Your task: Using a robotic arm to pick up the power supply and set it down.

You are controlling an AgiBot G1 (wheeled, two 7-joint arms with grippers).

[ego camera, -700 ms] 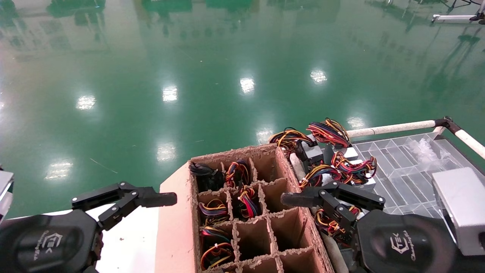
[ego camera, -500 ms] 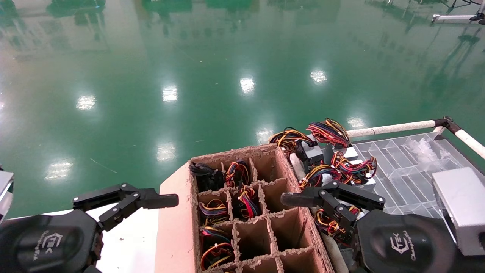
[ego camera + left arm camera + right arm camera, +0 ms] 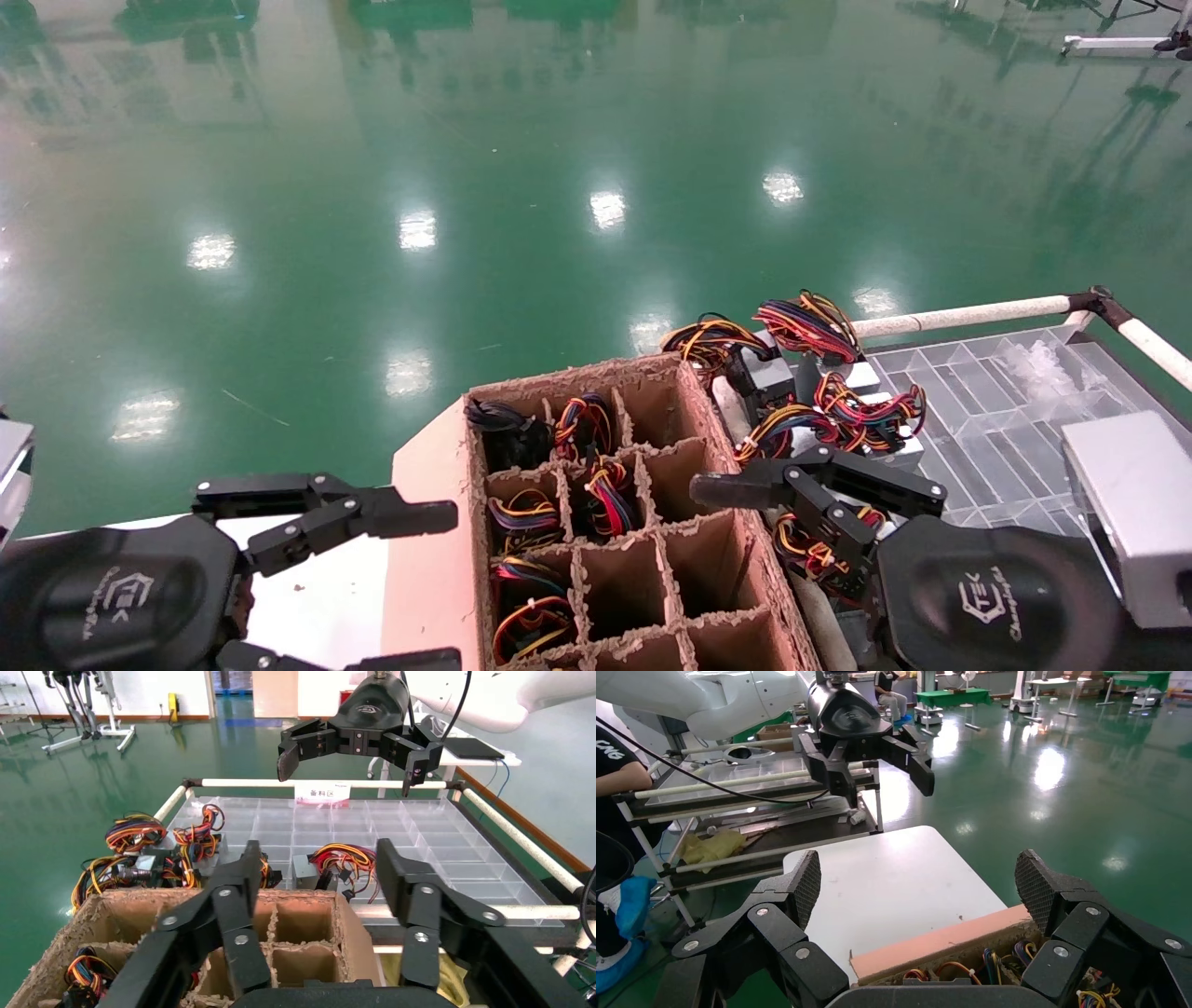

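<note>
Several power supplies, small grey boxes with red, yellow and black wire bundles, lie in a heap (image 3: 801, 382) between the cardboard box and the clear tray. One power supply (image 3: 307, 872) rests on the tray's near edge, beyond the left gripper's fingers. My left gripper (image 3: 433, 587) (image 3: 320, 860) hovers open and empty at the cardboard box's left side. My right gripper (image 3: 919, 881) is open and empty over the box's right wall, one finger (image 3: 736, 486) showing in the head view just in front of the heap.
The brown cardboard grid box (image 3: 717, 578) holds wire bundles in its left cells; the right cells look empty. A clear compartment tray (image 3: 1006, 401) with white rails sits right. A white table (image 3: 877, 881) lies left of the box. A grey block (image 3: 1127, 503) is beside the right arm.
The left gripper has shifted right toward the cardboard box and begun to close; its second finger now shows at the bottom edge. The right gripper has not moved.
</note>
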